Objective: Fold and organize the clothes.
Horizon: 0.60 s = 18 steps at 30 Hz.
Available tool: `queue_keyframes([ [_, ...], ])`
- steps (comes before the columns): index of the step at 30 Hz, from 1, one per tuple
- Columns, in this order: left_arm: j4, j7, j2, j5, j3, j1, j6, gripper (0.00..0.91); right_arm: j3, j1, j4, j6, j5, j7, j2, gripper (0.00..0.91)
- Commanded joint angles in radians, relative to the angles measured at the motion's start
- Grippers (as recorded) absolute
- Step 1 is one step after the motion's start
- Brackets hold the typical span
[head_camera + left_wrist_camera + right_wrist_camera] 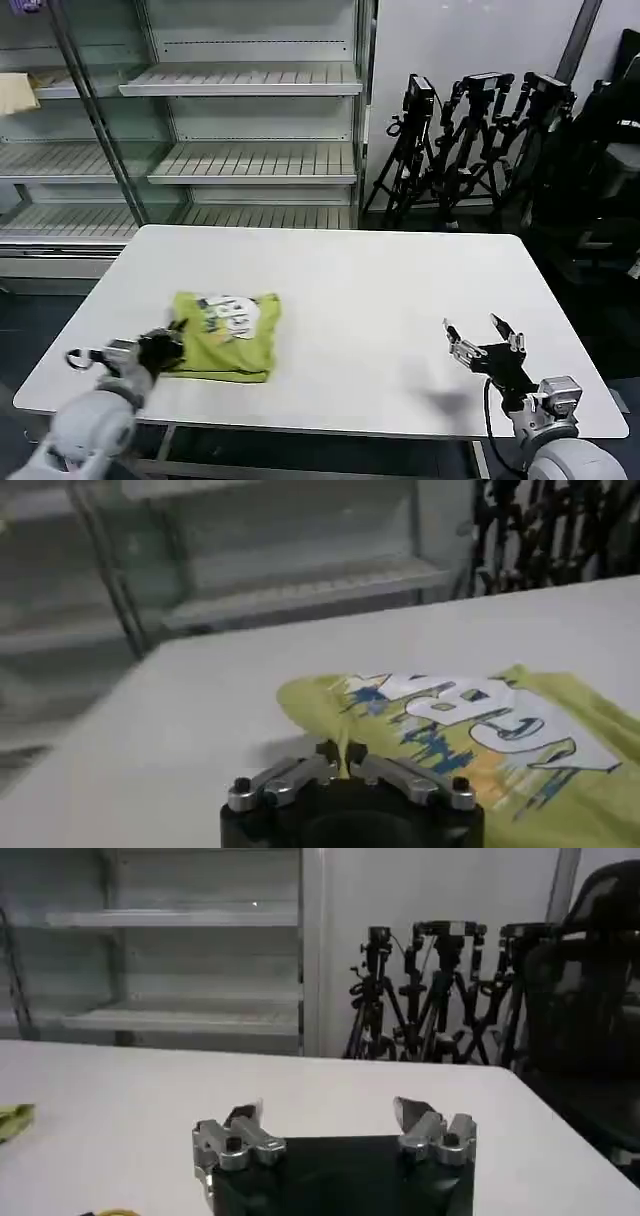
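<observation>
Nearest the robot, the left gripper (172, 338) sat low over the front left part of the white table (380, 290), its fingers closed together on the near left edge of the lime yellow-green T-shirt (228, 335). In the left wrist view the two fingers (325, 752) met on a small pinch of green fabric at the T-shirt's (480, 735) edge, directly ahead of the left gripper (341, 753).

The T-shirt lay folded into a compact, roughly square bundle on the left half of the table, a little back from the front edge, with its white and blue print facing up. The cloth looked flat apart from soft wrinkles along the near fold.

The right gripper (485, 335) hovered over the front right part of the table, well apart from the T-shirt, with its jaws spread wide and nothing between them. The right wrist view showed the right gripper (330, 1116) with bare tabletop (300, 1093) in the gap, and a sliver of the T-shirt (12, 1120) at the frame's edge.

Beyond the table's far edge stood a glass-fronted shelving unit (250, 110) with slatted shelves. To its right, against a pale wall, a cluster of black camera tripods (470, 140) stood on the floor.
</observation>
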Motion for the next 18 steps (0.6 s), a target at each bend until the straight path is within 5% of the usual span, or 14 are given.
queue_keyframes([
  [1, 0.105, 0.325, 0.31, 0.258, -0.49, 0.153, -0.071, 0.02, -0.036, 0.038, -0.005, 0.003, 0.0, -0.001, -0.002, 0.907],
  [6, 0.099, 0.495, 0.383, 0.43, -0.645, 0.215, -0.138, 0.02, -0.042, 0.047, -0.008, 0.003, 0.0, 0.0, -0.008, 0.907],
  [10, -0.002, 0.537, 0.384, 0.541, -0.588, 0.256, -0.165, 0.01, -0.039, 0.033, -0.005, 0.004, -0.001, -0.001, -0.009, 0.907],
  [15, -0.258, 0.458, 0.189, 1.029, -0.363, 0.267, -0.199, 0.02, -0.027, 0.01, -0.002, 0.007, -0.004, -0.003, -0.007, 0.907],
  [18, -0.377, 0.313, 0.029, 1.276, -0.065, 0.314, -0.231, 0.02, -0.014, -0.003, -0.002, 0.006, -0.004, -0.003, -0.008, 0.907],
])
